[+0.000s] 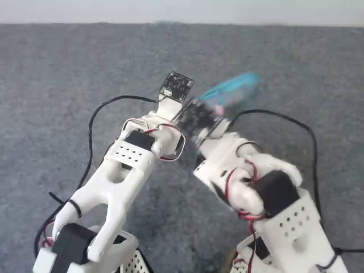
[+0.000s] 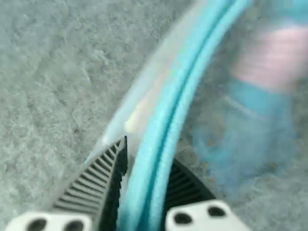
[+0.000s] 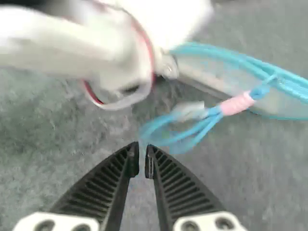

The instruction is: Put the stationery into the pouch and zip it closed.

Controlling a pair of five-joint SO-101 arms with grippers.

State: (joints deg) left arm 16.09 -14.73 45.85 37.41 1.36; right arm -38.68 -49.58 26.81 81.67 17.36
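From seven o'clock in the high view the white left arm (image 1: pixel 122 170) reaches toward the middle, and from five o'clock the white right arm (image 1: pixel 267 199) meets it. The left claw (image 2: pixel 147 154) is clamped on the teal zip edge of the clear, teal-trimmed plastic pouch (image 2: pixel 163 96). The right claw (image 3: pixel 142 147) has its black ridged jaws together on nothing, just short of the pouch's blue looped cord pull (image 3: pixel 183 130) with its pink wrap (image 3: pixel 233 105). Beyond both wrists, at one o'clock, the pouch sits over the grey felt-like table cover (image 1: pixel 62 62).

Left arm (image 3: pixel 86 43) close beside pouch (image 3: pixel 219 77)
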